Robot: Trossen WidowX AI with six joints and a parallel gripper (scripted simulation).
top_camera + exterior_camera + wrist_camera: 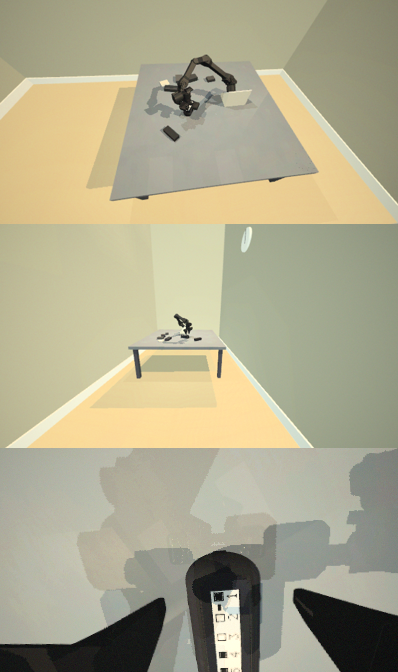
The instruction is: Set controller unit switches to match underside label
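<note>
The dark grey controller unit (187,114) (185,336) (199,613) lies upside down on the bench, its label (231,624) facing up. In the wrist view, squares 1 and 4 are filled, and 2 and 3 are empty. Square 5 looks filled but is cut by the frame edge; square 6 is out of frame. The rocker switches are hidden underneath. My gripper (189,107) (227,599) is open, low above the unit, with one finger on each side and a gap to both. It hides most of the unit in the top view.
A dark block (171,133) (198,339) lies nearer the front of the bench (264,149). A long dark module (170,88), another dark block (193,78), a smaller one (210,78) and a pale card (164,83) lie behind. A white panel (236,99) stands by the arm's base.
</note>
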